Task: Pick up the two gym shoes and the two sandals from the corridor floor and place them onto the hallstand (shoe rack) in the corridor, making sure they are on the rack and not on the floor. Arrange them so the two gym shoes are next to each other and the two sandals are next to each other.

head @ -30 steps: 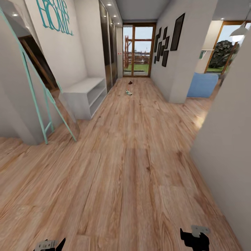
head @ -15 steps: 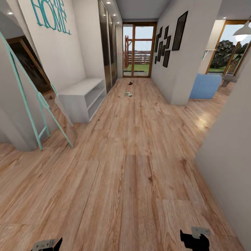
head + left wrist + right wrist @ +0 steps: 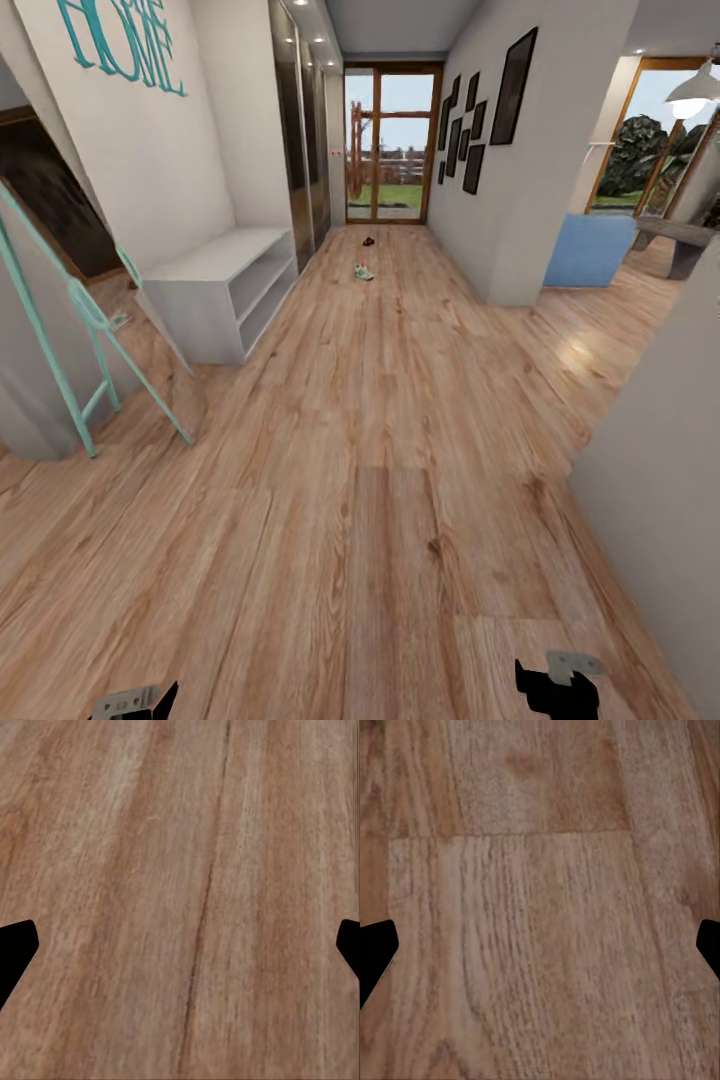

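My left end effector (image 3: 180, 945): hangs low over bare planks, fingers spread wide apart, nothing between them.
My right end effector (image 3: 540, 945): the same, fingertips far apart above the wood, carrying nothing.
Corridor floor (image 3: 380, 480): light-brown wood-grain planks running ahead of me to the glass door.
Teal ladder (image 3: 80, 320): leans at my left, near the wall.
White bench unit (image 3: 215, 290): stands against the left wall under the teal "HOME" lettering (image 3: 115, 40), straight-sided, shelves open.
Gym shoe (image 3: 363, 272): small and pale, on the floor far down the corridor.
Sandal (image 3: 368, 241): a dark speck just beyond it, nearer the glass door (image 3: 385, 145); too small for detail.
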You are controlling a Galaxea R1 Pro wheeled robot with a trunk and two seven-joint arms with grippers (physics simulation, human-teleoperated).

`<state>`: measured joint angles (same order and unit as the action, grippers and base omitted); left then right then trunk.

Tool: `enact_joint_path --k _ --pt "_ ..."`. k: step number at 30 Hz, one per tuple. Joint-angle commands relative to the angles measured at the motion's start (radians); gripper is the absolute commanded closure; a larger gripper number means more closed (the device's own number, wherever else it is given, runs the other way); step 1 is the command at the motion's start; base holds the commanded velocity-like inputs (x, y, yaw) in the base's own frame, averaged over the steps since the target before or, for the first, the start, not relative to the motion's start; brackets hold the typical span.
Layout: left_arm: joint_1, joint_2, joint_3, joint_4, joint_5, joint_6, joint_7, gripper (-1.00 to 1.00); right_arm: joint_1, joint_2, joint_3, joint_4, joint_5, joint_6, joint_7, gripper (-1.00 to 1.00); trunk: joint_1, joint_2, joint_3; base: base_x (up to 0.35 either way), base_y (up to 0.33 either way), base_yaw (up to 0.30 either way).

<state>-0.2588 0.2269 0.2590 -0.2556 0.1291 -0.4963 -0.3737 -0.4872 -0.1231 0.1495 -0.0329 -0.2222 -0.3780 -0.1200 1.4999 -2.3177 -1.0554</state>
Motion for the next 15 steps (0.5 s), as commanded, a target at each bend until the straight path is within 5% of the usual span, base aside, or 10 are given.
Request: enact_joint_path --k 1,15 --pt "0.0 0.0 0.002 0.001 0.01 0.001 -0.01 -1.0 -0.001 0.002 0.009 0.001 -0.008 -0.002 -0.003 -1.0 0.0 0.0 0.0 0.339 0.0 -0.216" --pt "0.0 0.001 0.002 0.001 0.01 0.0 -0.009 -1.0 -0.001 0.023 0.009 0.001 -0.006 -0.002 -0.003 -1.0 0.0 0.0 0.004 0.339 0.0 -0.224"
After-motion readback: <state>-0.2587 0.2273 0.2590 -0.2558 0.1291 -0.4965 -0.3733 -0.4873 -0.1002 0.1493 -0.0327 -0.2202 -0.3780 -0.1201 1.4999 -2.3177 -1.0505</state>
